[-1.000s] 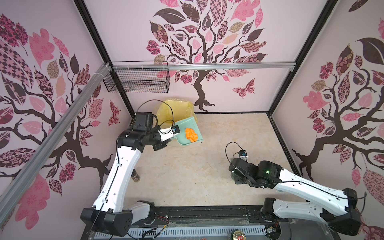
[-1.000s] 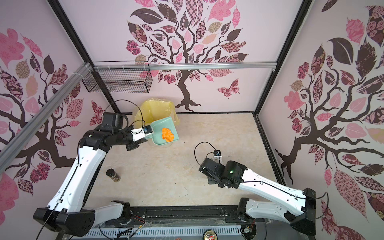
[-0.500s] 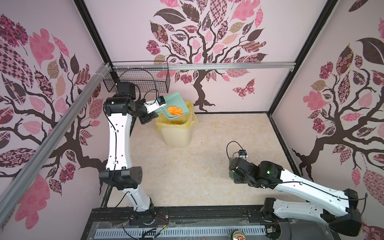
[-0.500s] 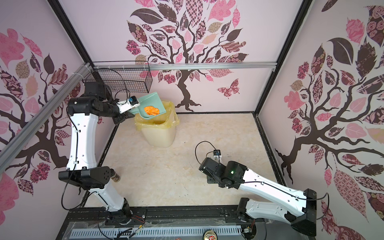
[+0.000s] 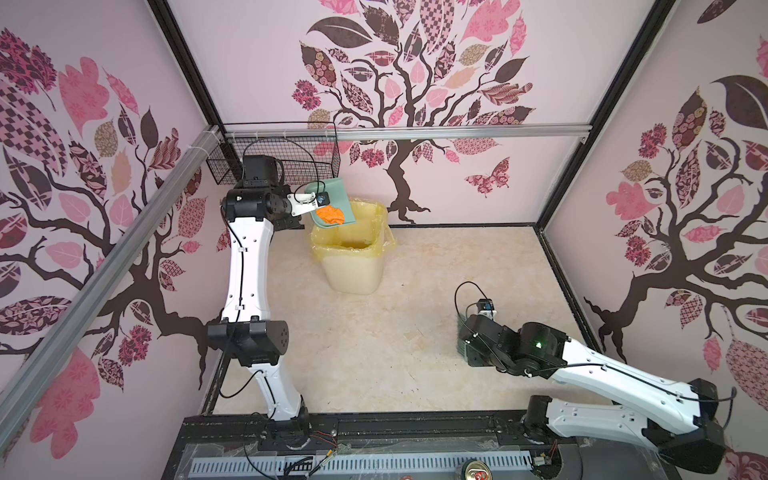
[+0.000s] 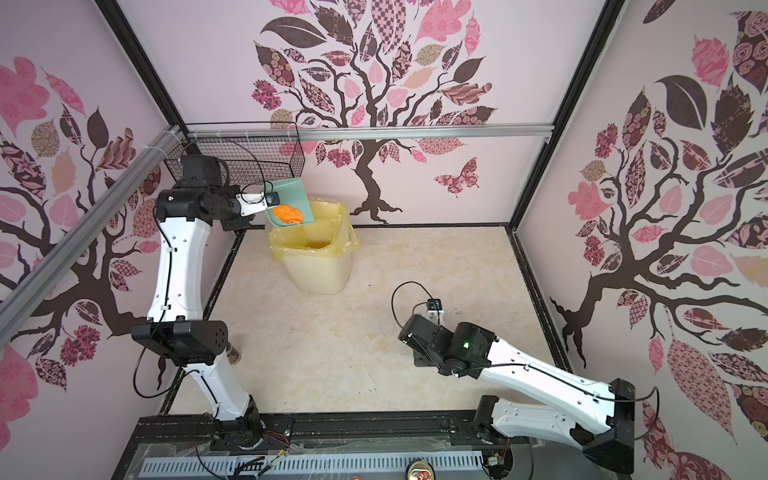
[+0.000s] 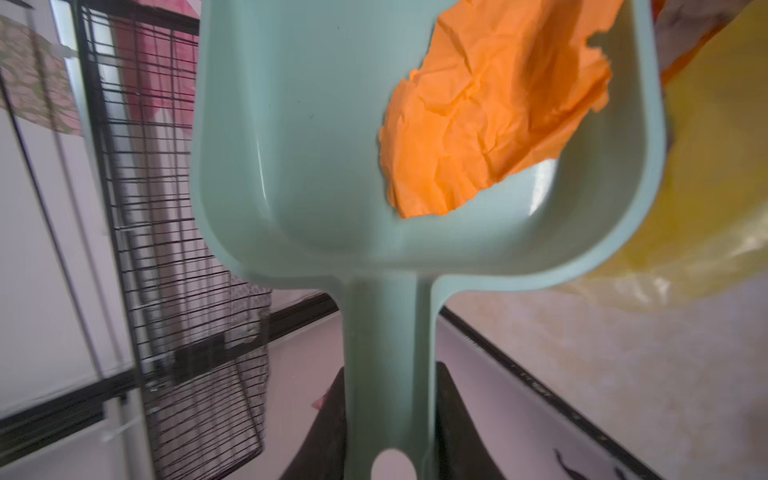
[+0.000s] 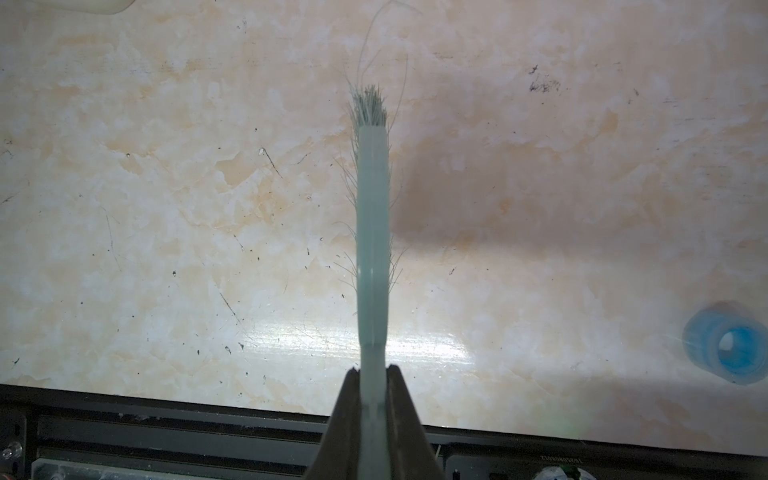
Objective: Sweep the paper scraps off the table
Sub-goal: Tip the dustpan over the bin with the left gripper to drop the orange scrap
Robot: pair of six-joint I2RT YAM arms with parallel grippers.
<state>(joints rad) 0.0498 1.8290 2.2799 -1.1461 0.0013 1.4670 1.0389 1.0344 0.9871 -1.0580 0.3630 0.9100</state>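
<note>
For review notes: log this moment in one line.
left gripper: shut on dustpan, tilted over bin | orange scrap: in dustpan | right gripper: shut on brush

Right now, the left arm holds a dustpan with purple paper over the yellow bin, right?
Not quite. The paper in the dustpan is orange, not purple, as the left wrist view shows. The left pincer does hold the dustpan over the yellow bin.

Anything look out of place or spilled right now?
Nothing spilled. The crumpled orange paper scrap lies in the steeply tilted teal plastic dustpan above the yellow-lined bin, not yet dropped. The teal brush shows stray bristles.
</note>
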